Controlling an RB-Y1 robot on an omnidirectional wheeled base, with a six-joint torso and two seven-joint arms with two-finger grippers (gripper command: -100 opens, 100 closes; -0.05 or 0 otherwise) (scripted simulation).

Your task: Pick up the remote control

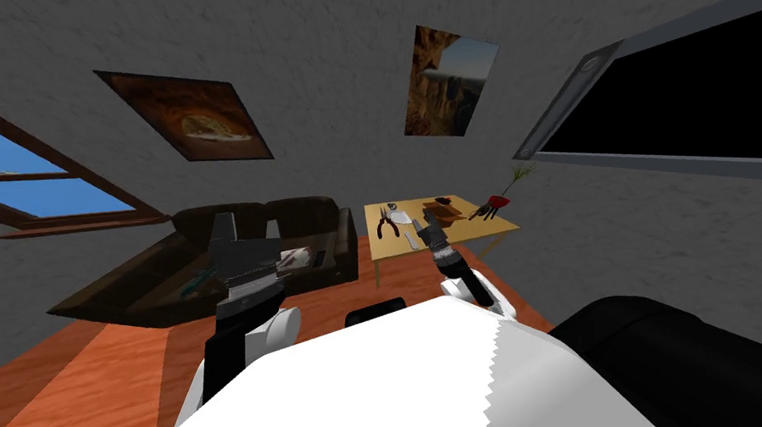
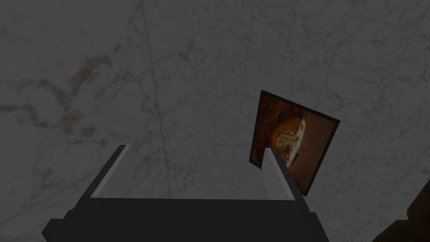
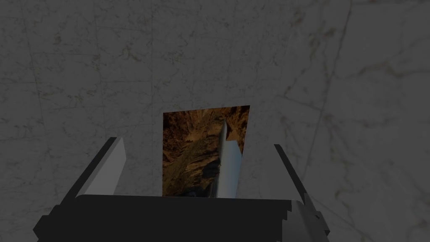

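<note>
Best guess for the small dark flat remote control (image 1: 321,257) is the sliver on the seat of the dark brown cushioned sofa (image 1: 294,209), close to the sofa's arm on the side nearest the light wooden low table (image 1: 457,233). It is too small to be sure. A pale crumpled thing (image 1: 293,258) lies just beside it. My left pincer (image 2: 195,148) has its two blades spread wide with nothing between them and is aimed up at the wall. In the head view it hangs in front of the sofa, above and short of the seat, so the remote is below and beyond its tips, not between the blades. My right pincer (image 3: 197,143) is also spread and empty and also aimed at the wall. It sits over by the table near a pair of red-handled pliers (image 1: 386,222), well apart from the remote. Handling judgement: it is light, stiff and smooth-cased, so probably a bit slippery between thin blades. It is not fragile, but the soft cushion will give under a push. Best hold is likely across the narrow width at mid-length, blades on the long sides, coming down from above. The left pincer looks the nearer one and needs to tip down and reach forward first. The pick-up has not yet started.
</note>
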